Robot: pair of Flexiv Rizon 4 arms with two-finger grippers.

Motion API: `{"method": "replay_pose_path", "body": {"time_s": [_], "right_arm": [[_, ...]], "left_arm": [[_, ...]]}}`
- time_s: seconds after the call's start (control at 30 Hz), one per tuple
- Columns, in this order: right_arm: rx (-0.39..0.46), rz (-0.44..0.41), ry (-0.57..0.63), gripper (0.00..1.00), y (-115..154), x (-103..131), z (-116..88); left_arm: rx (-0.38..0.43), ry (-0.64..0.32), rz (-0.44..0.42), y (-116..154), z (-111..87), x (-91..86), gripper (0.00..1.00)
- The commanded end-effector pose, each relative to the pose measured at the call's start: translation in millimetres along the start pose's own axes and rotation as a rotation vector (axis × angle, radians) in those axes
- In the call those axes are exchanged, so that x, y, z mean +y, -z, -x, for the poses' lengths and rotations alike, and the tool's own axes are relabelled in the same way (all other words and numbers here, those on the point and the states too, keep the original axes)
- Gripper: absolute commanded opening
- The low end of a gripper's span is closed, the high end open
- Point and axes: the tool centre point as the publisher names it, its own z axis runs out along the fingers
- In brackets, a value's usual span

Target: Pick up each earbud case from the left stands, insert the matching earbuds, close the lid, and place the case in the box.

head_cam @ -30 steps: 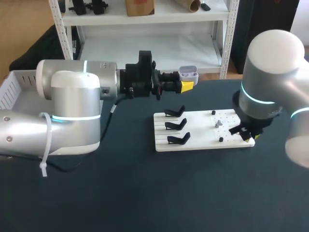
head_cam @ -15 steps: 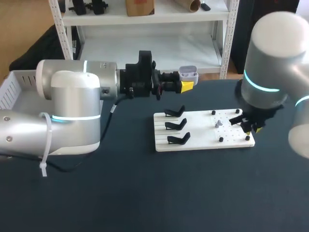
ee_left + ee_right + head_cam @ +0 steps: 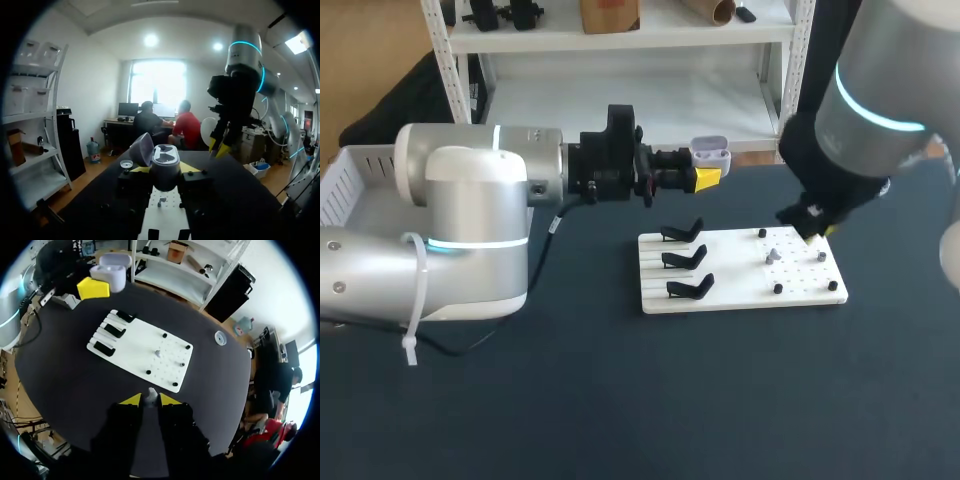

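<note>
Right gripper (image 3: 810, 233) rose with earbud (image 3: 150, 397); left gripper's (image 3: 707, 178) open case (image 3: 710, 154), contents unclear.

Head high behind; right wrist overhead; left wrist level; 3 share board (image 3: 735, 265).

Dark table (image 3: 620, 400) — white peg board (image 3: 740, 285) mid-right, small round disc (image 3: 219, 338) nr edge

plain dark navy table (image 3: 620, 400)
</note>
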Motion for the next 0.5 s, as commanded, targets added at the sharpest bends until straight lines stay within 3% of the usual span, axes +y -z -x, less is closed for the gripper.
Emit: {"method": "replay_pose_path", "body": {"time_s": [0.03,0.1,0.5], "right_arm": [[-0.01,0.001,0.034,0.0,26.2,6.8,14.9],[-0.03,0.015,0.068,0.0,32.4,8.8,22.2],[-0.03,0.015,0.068,0.0,32.4,8.8,22.2]], "left_arm": [[-0.003,-0.001,0.007,-0.4,-0.7,-1.6,0.0],[-0.003,-0.001,0.007,-0.4,-0.7,-1.6,0.0],[-0.003,-0.001,0.007,-0.4,-0.7,-1.6,0.0]]}}
